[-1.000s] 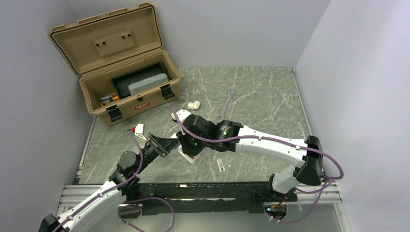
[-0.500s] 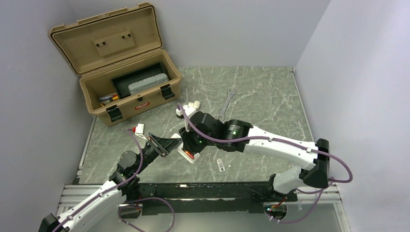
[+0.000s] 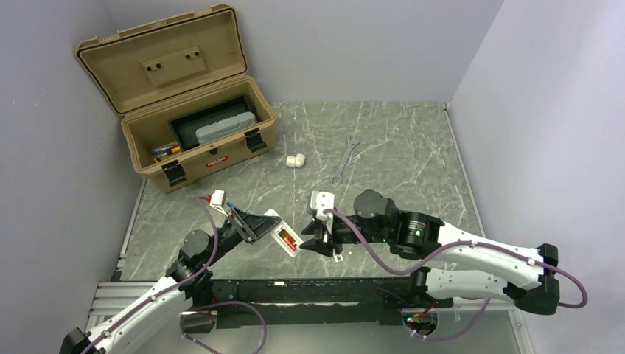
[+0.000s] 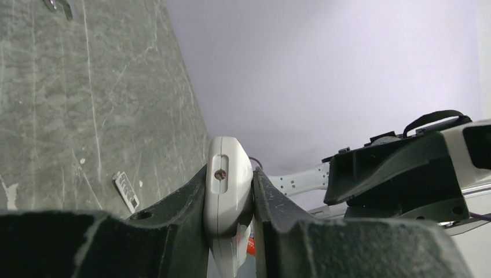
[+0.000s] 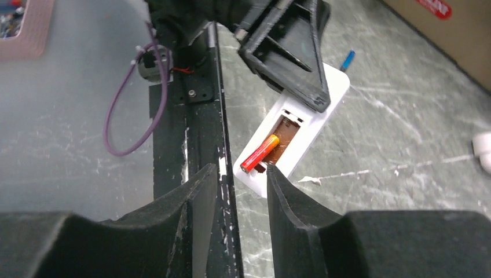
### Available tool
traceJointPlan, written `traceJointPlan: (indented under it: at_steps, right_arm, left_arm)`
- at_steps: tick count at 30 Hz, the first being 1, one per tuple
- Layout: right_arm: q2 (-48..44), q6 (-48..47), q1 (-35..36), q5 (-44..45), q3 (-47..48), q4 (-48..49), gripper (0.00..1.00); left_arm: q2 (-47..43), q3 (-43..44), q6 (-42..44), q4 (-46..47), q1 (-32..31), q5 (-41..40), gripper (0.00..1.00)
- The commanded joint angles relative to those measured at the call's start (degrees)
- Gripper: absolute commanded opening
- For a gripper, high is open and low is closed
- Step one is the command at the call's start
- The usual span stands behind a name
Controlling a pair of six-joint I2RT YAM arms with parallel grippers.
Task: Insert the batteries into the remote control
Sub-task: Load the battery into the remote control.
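While the left gripper (image 4: 230,191) pinches the remote control (image 5: 333,92) by its edges, one battery (image 5: 260,153) looks half-seated: the right gripper (image 5: 242,172), fingers slightly apart and empty, should press it level.

- Top external: high behind the near edge, looking down over the whole counter (image 3: 398,147).
- Left wrist: close, low, skimming along the counter.
- Right wrist: close, angled down; remote control (image 5: 325,95) shared with both.

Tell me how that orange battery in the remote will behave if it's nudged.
The battery is a smooth cylinder lying askew in the remote control, so it would probably roll or pop out easily. It looks small, likely light. The left gripper clamps the remote control, so that should hold firm.
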Motion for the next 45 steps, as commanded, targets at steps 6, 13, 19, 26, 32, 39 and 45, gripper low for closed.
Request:
traceJointPlan:
  at_steps: [6, 13, 19, 26, 32, 39, 45]
  right_arm:
    - [-4.9, -17.8, -2.6, -19.9, -5.8, 10.8, 0.37]
    - [-1.7, -16.8, -6.0, -34.0, -7.1, 16.7, 0.36]
    - [0.6, -12.6, -6.4, -35.2, -8.4, 20.8, 0.39]
    - [1.3, -10.8, -6.4, -34.9, -8.8, 20.8, 0.39]
    - [1.6, -10.5, -6.3, -35.3, -8.7, 19.4, 0.39]
    - [2.2, -9.0, -6.3, -36.7, -9.6, 21.5, 0.39]
    - [4.7, -8.9, -6.3, -37.9, -8.8, 22.5, 0.40]
  left_arm:
    - [-0.4, 1.5, -3.3, -3.1, 0.0, 8.4, 0.00]
    - [-1.5, 1.9, -3.5, -4.6, 0.0, 11.8, 0.00]
    - [-1.3, 0.8, -5.2, -0.6, 0.0, 13.8, 0.00]
    - [2.1, -1.1, -7.9, 9.4, 0.0, 15.3, 0.00]
    - [2.6, -2.9, -9.8, 11.9, 0.0, 15.4, 0.00]
    - [-1.5, -1.2, -7.6, 4.3, 0.0, 14.1, 0.00]
    - [-1.5, -1.5, -7.9, 4.2, 0.0, 14.1, 0.00]
